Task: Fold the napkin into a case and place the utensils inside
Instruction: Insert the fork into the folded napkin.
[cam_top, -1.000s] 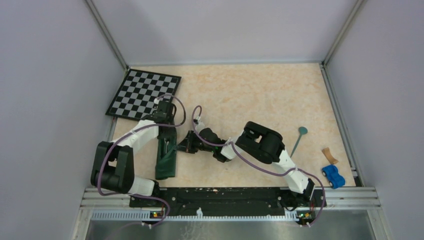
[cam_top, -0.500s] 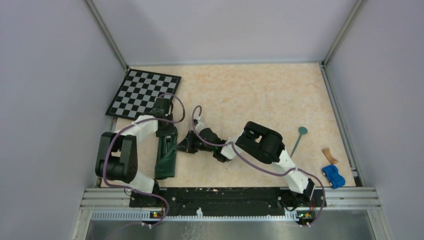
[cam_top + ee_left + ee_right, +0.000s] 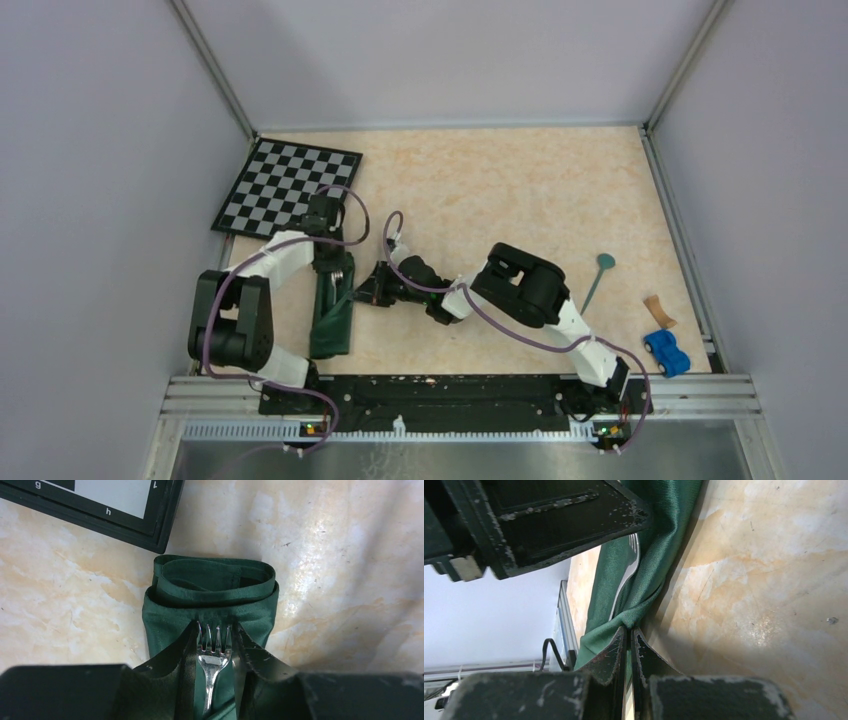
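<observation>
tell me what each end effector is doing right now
left end effector: jaws flank the fork, grip cannot be told
right end effector: closed on the napkin

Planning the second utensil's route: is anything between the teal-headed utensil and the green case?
Yes: the right arm stretches between the teal-headed utensil and the case, with the right gripper shut on the case's edge.

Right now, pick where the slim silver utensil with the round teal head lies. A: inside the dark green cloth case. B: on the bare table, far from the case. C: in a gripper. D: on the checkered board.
B: the slim silver utensil with the round teal head lies on the tan table, well right of the dark green cloth case.
</observation>
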You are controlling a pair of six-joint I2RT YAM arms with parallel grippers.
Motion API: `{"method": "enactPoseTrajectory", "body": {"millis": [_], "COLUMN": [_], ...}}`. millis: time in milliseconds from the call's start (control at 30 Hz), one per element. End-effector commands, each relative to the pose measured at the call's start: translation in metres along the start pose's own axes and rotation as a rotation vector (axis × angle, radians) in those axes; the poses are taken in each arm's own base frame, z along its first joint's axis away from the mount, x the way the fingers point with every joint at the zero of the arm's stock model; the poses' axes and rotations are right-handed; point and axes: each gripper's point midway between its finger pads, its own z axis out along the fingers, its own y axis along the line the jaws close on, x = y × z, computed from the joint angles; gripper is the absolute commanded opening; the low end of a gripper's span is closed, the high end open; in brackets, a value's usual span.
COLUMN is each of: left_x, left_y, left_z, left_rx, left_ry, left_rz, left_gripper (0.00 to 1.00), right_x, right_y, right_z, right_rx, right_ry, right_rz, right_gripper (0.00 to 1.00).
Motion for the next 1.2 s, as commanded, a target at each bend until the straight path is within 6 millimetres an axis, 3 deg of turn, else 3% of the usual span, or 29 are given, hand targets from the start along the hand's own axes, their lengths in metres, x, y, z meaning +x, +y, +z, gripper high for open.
{"method": "enactPoseTrajectory", "body": {"millis": [0,400,667,767,967,1167], "left_x": [-0.016,0.002,0.007,0.004,-0.012,-0.045], "left_y": [-0.009,-0.012,-0.013,-0.013,-0.012,-0.021], "left_z": [-0.019,-0.015,-0.010,-0.015,-0.039,-0.091], "left_rx": [0.048,0.069,0.064,0.068,0.083,0.163], "left_ry": [-0.060,-0.025,0.013,0.006,-0.054,-0.216], "left_rz": [-0.056,-0.105,-0.123,-0.108,-0.068,-0.010], "left_gripper": [0.22,0.18,0.23,0.31,0.50,0.59], "right_x": [0.011,0.012,0.011,0.011,0.007,-0.007], "right_y": [-0.010,-0.009,-0.010,-0.010,0.000,0.016], "right_z": [0.007,0.007,0.007,0.007,0.000,-0.031], "right_rx": [0.020,0.024,0.034,0.037,0.049,0.161], "right_ry": [0.017,0.017,0.018,0.018,0.026,0.066], "right_rz": [-0.032,-0.034,-0.040,-0.044,-0.058,-0.165], "right_gripper": [0.00,0.00,0.00,0.00,0.25,0.45]}}
